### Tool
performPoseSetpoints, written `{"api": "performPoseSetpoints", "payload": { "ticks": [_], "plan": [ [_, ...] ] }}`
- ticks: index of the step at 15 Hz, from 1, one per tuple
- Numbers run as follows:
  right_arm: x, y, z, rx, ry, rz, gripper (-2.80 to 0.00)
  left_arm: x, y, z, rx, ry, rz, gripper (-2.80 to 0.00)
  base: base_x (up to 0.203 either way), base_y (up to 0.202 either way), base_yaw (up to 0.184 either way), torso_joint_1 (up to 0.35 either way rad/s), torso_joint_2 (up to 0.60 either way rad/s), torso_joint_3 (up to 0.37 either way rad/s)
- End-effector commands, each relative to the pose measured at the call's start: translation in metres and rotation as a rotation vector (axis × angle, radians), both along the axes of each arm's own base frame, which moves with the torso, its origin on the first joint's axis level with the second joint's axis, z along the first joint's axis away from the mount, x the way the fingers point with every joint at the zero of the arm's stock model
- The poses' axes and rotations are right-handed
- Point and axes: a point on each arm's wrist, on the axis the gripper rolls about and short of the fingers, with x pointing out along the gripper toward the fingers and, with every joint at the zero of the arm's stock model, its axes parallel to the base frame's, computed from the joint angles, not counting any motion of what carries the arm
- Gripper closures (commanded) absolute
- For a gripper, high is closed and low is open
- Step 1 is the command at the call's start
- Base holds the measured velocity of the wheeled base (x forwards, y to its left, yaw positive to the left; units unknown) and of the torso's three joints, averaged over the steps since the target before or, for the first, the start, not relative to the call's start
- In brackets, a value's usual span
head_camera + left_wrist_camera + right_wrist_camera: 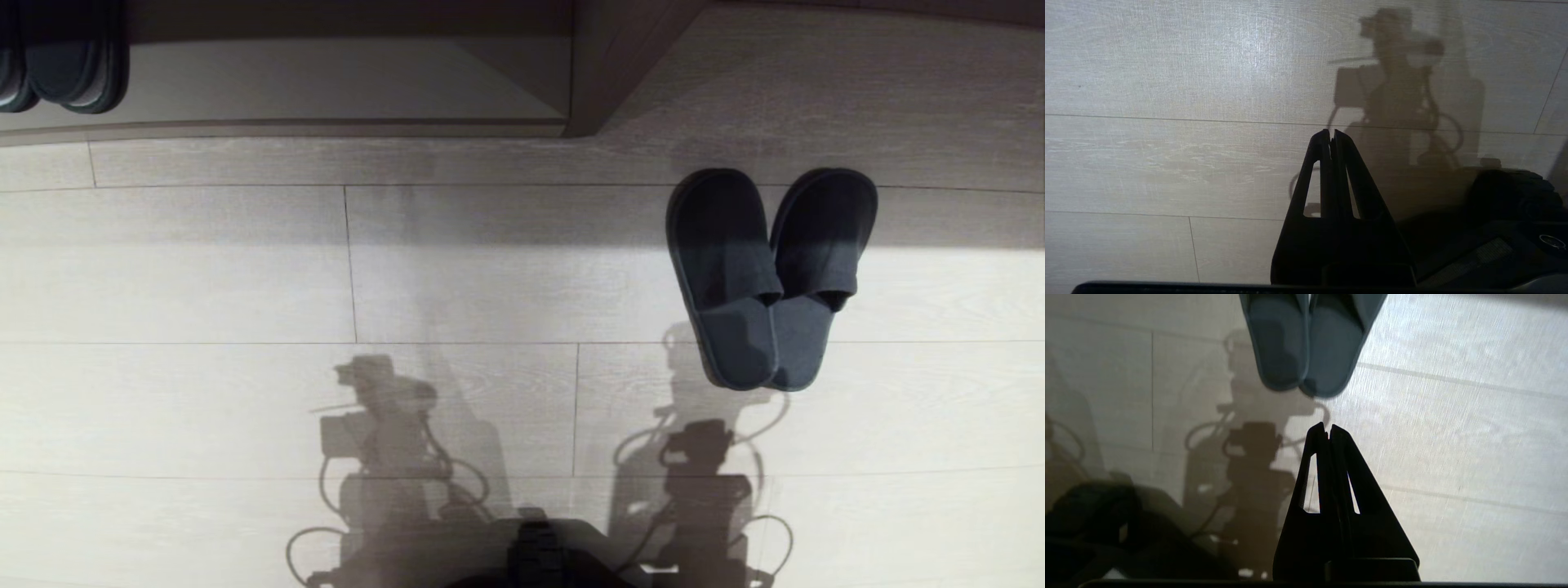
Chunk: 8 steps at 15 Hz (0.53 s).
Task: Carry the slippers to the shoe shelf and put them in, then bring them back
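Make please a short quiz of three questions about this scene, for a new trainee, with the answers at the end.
1. True or false: the right gripper is holding the slippers.
2. Where do the slippers lie? A) inside the shoe shelf B) on the floor, outside the shelf C) on a desk
3. Fill in: the heels of the two slippers ____ while the toes spread apart.

Key
1. False. Its fingers are shut on nothing, with bare floor between it and the slippers' heels. The left gripper is also shut and empty.
2. B. They lie on the floor to the right of the shelf's upright end panel.
3. Overlap.
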Motion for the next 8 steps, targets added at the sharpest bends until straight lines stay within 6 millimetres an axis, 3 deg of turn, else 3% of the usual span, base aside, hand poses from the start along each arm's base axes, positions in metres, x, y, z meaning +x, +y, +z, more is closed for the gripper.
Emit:
{"api": "performPoseSetpoints", "payload": {
  "ticks": [1,5,8],
  "plan": [
    [-0.007,0.000,-0.014,0.002,0.019,0.000,0.00,0.000,0.000,0.000,-0.001,-0.001,0.002,0.00,0.000,0.000,0.000,0.000,0.00,0.000],
    [-0.020,-0.001,-0.041,0.012,0.103,-0.026,0.00,0.000,0.000,0.000,-0.001,-0.001,0.002,0.00,0.000,0.000,0.000,0.000,0.00,0.000],
    [-0.020,-0.001,-0.041,0.022,0.103,-0.031,0.00,0.000,0.000,0.000,-0.005,-0.003,0.003,0.00,0.000,0.000,0.000,0.001,0.00,0.013]
  ]
}}
